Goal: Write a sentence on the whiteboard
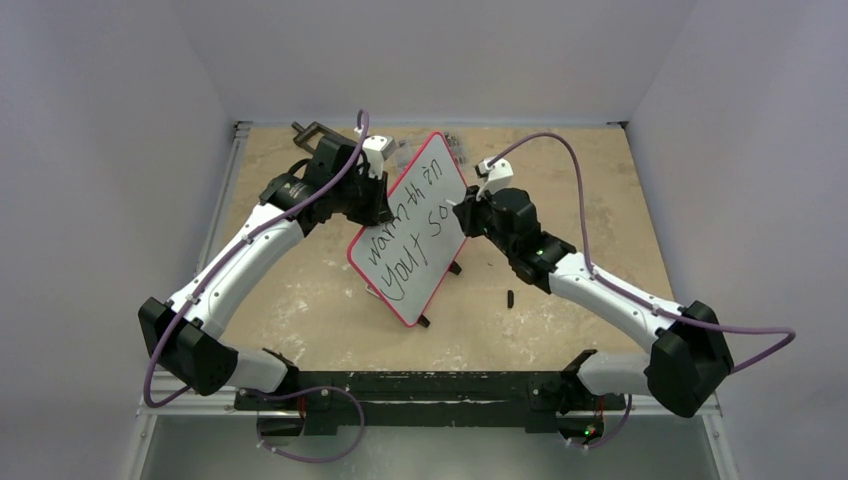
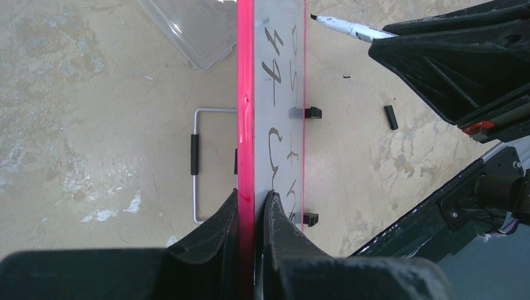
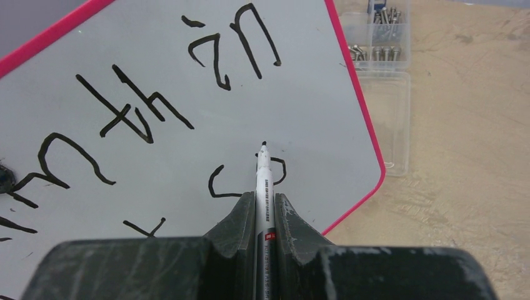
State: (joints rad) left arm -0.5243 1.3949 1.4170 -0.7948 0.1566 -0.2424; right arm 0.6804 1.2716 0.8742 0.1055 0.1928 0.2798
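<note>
Low in the right wrist view, the right jaws are squeezing the pen (image 3: 263, 181), its tip sitting by the last letters (image 3: 211, 185). In the middle of the top view, the left jaws are pinching the red edge of the board (image 1: 410, 230), holding it tilted up. Pressing softly and moving slowly should keep the writing neat.

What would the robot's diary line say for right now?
left fingers: shut on whiteboard rim | right fingers: shut on marker, tip near board | sentence: reads "warmth in your so", unfinished
</note>
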